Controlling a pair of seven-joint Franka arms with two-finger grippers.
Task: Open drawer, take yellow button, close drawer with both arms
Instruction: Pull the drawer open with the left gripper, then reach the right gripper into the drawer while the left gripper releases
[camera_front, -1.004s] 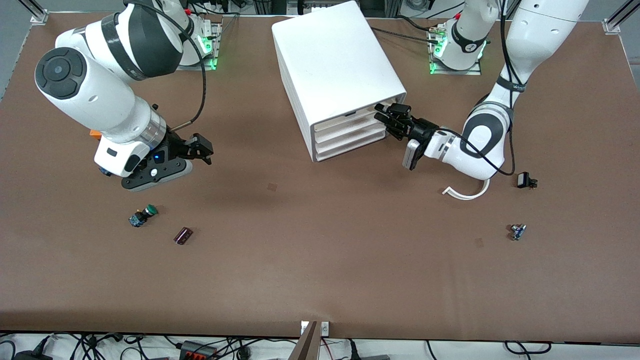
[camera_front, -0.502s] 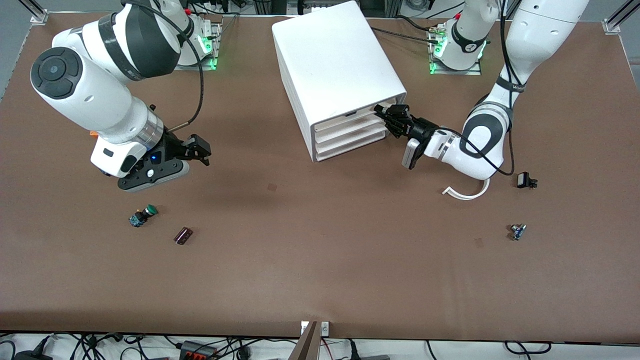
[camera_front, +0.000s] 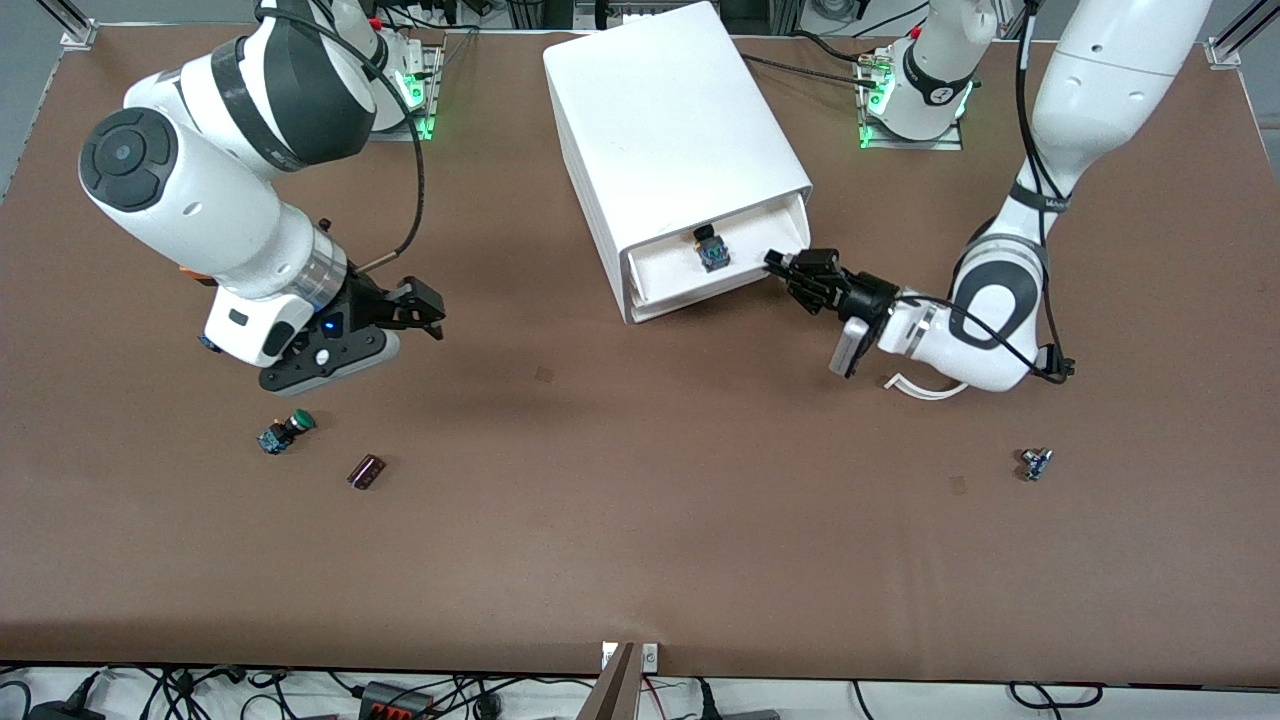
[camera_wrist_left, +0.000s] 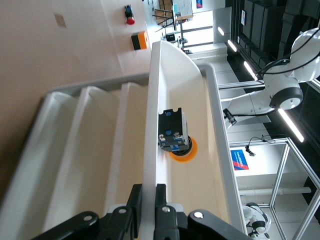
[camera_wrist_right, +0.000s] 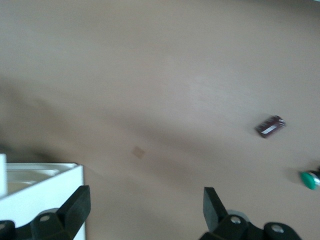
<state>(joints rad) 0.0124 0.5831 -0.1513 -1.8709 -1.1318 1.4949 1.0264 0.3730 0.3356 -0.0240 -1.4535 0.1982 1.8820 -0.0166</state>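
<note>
the drawer (camera_front: 712, 272), top tray of the cabinet (camera_front: 672, 130), stands pulled part way out, with the button (camera_front: 711, 247) lying on its floor, orange cap visible in the left wrist view. the left gripper (camera_front: 792, 274) has its fingers (camera_wrist_left: 160, 200) pinched tight on the drawer's front wall at the end toward the left arm. the right gripper (camera_front: 418, 308) hangs over bare table toward the right arm's end, jaws spread wide and holding nothing, with the green button (camera_front: 283, 429) and a small dark red part (camera_front: 366, 471) lying nearer the front camera.

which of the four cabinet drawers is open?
The top drawer, pulled out by the left gripper clamped on its front edge, orange-capped button inside. The three below sit shut.
</note>
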